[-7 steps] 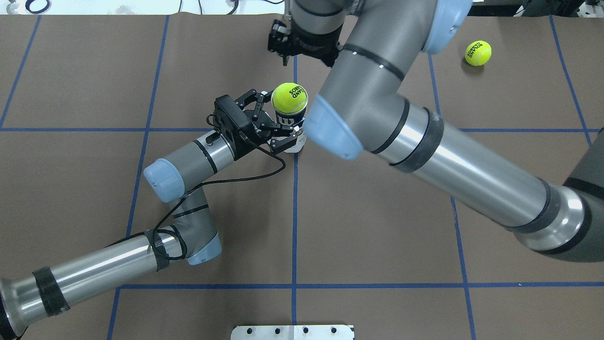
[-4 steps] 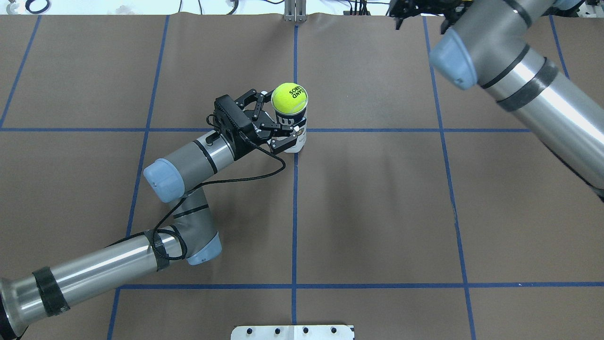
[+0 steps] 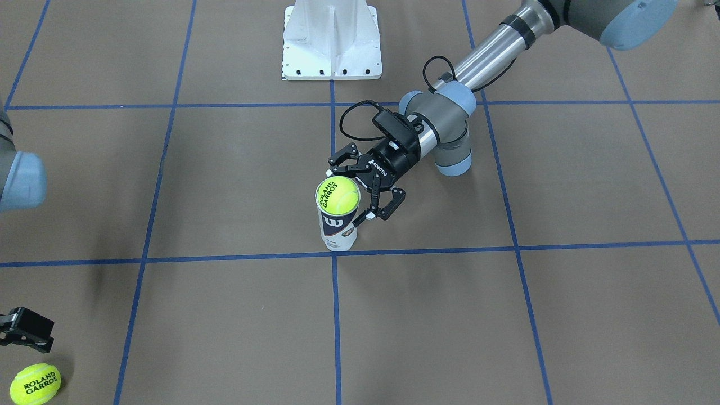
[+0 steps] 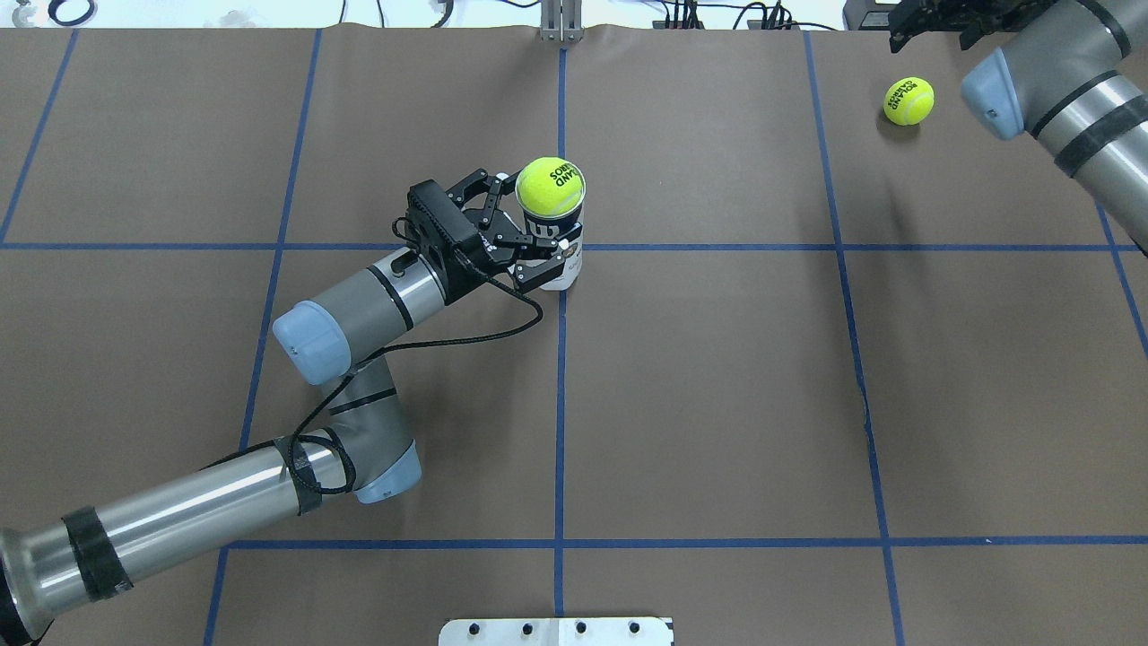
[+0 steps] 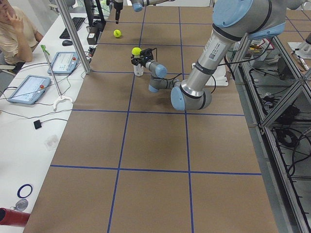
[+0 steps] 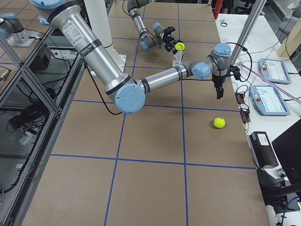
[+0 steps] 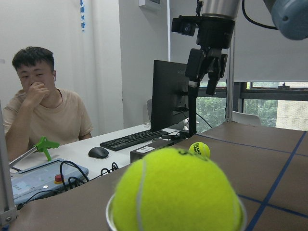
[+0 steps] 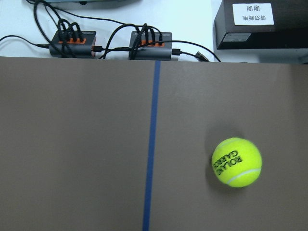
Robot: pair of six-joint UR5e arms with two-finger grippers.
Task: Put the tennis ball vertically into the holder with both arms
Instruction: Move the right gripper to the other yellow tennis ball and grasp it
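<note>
The holder stands upright at the table's middle, a white and navy tube with a "W"; it also shows in the overhead view. A yellow-green tennis ball sits in its mouth, mostly sticking out, also in the overhead view and the left wrist view. My left gripper is open around the holder, one finger on each side below the ball. My right gripper hangs open and empty at the far right corner, above a second ball that lies on the mat.
The white pedestal base stands at the robot's edge of the table. Beyond the far edge are cables, power boxes, a keyboard, a monitor and a seated person. Blue tape lines cross the brown mat.
My right arm has swung away from above the holder to the far right corner, over the second ball. The left gripper, the holder and the ball on it have not moved.
</note>
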